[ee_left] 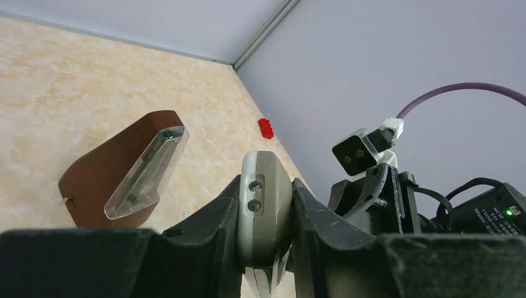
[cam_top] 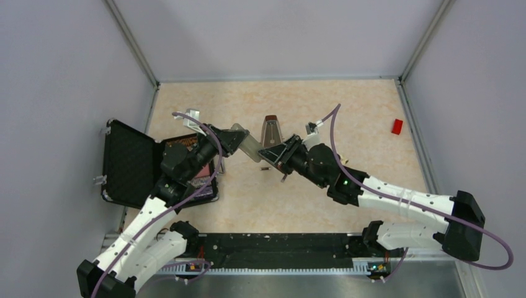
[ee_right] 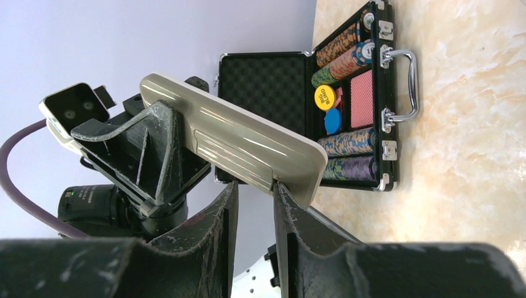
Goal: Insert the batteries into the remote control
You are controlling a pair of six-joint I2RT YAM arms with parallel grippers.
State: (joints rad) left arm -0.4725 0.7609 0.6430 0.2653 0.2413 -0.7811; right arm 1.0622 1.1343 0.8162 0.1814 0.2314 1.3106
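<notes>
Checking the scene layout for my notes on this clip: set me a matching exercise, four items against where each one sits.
Items:
1. remote control
2. metronome
3. red block
4. chip case

Places:
A. open, far left in the overhead view
B. alone, far right
C. clamped in the left gripper
D. middle of the table

Pairs: 1-C, 2-D, 3-B, 4-A

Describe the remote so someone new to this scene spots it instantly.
Start at the open black case on the left side of the table. Just right of it, towards mid-table, the left gripper clamps the remote. It's the slim pale grey slab held up in the air, unlike the brown pyramid-shaped metronome just beyond it.
</notes>
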